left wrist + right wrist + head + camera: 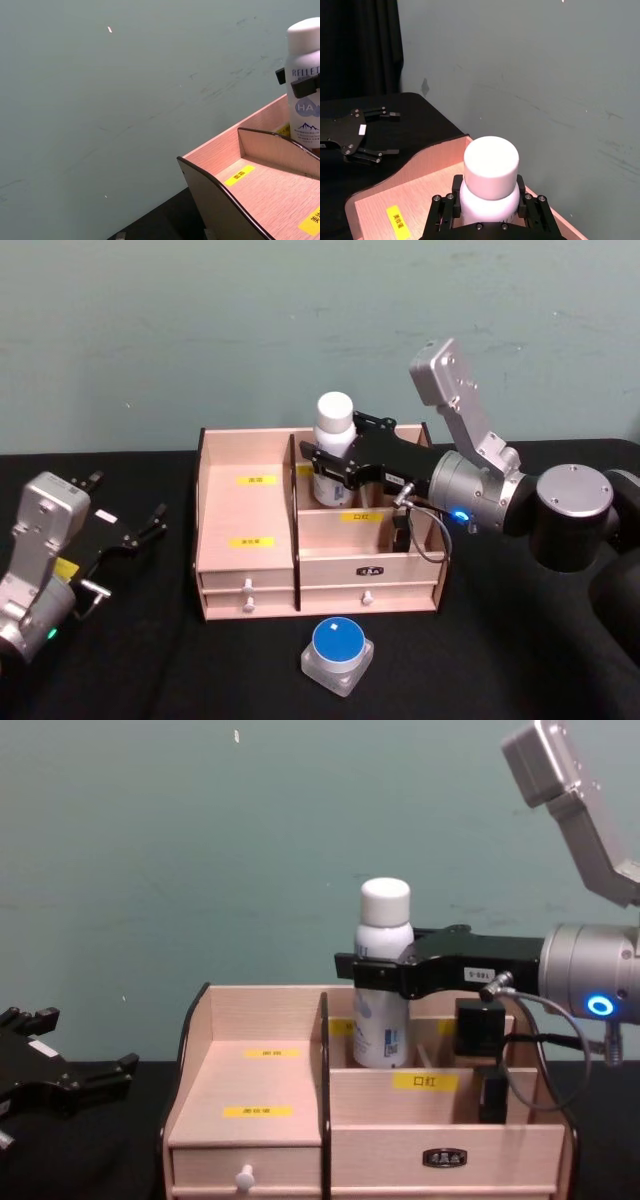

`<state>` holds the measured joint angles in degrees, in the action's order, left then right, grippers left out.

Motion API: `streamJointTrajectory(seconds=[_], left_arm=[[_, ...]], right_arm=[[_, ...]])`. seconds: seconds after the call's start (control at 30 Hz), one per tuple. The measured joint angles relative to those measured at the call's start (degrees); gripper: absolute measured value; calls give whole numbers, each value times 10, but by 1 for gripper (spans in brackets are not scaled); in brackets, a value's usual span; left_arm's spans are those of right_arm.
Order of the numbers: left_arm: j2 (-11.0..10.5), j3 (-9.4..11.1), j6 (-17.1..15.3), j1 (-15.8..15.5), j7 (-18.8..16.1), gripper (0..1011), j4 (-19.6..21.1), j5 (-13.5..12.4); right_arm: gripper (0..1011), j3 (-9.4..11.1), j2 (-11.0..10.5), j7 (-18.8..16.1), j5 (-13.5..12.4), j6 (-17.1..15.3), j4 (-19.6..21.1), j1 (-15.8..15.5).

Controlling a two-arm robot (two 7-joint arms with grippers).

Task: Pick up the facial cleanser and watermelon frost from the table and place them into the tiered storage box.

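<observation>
Here the facial cleanser (333,425), a stiff, smooth, likely light bottle best taken round its upper body, is clamped there upright by the right gripper (325,465) inside the tiered storage box's (230,512) rear compartment, while the left gripper (130,494) is parked open-fingered alongside.

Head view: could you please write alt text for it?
The right gripper holds a facial cleanser bottle upright at the back of the tiered storage box. A blue-lidded jar sits on the table in front; the open left gripper is left of the box.
</observation>
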<state>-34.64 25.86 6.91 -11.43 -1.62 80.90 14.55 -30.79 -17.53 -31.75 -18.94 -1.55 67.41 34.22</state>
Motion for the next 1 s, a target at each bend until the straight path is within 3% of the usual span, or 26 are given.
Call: streamJointTrajectory(seconds=[0.43, 1.0], left_arm=[[0, 0, 0, 0, 0, 1010, 0, 0], [0, 0, 0, 0, 0, 1010, 0, 0]], right_arm=[[600, 2, 10, -5, 5, 1, -23, 7], [600, 3, 16, -13, -9, -9, -34, -2]])
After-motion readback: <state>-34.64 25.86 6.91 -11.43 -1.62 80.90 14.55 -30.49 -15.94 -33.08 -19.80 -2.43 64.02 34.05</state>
